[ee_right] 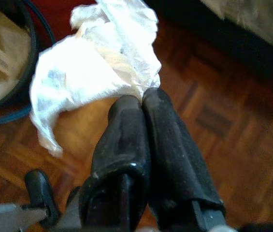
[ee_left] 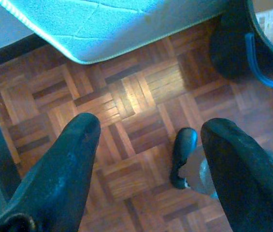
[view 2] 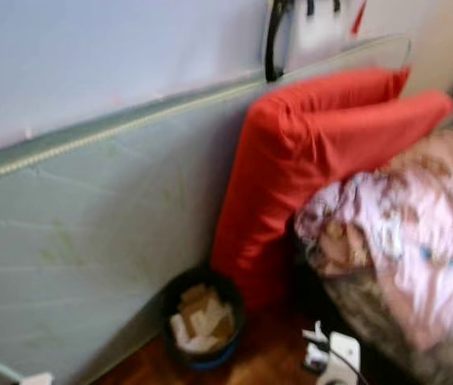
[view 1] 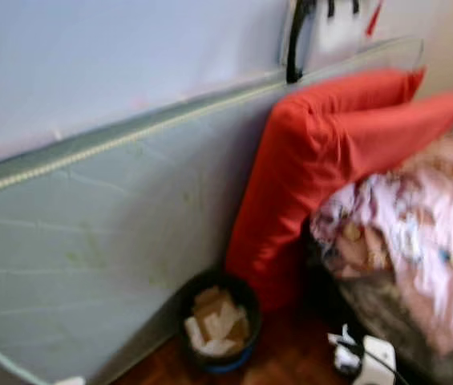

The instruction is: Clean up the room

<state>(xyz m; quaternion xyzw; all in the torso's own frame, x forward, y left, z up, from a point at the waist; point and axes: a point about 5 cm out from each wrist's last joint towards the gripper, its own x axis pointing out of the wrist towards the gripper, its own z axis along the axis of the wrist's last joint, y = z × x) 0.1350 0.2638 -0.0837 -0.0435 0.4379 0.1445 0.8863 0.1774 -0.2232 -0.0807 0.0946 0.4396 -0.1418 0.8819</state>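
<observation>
In the right wrist view my right gripper (ee_right: 141, 99) is shut on a crumpled white tissue (ee_right: 95, 67), which hangs above the parquet floor close to the bin's rim (ee_right: 27, 72). The dark round waste bin (view 1: 218, 321) stands on the floor between the leaning mattress and the red cushion, with cardboard and paper scraps inside. In the left wrist view my left gripper (ee_left: 148, 128) is open over bare parquet, and the bin's rim with a blue band (ee_left: 257, 53) sits at the corner of that view.
A pale green mattress (view 1: 90, 241) leans against the wall. A red folded cushion (view 1: 322, 152) rests against it, beside a pink patterned blanket (view 1: 418, 233). My white right arm with a cable is above the floor by the bin.
</observation>
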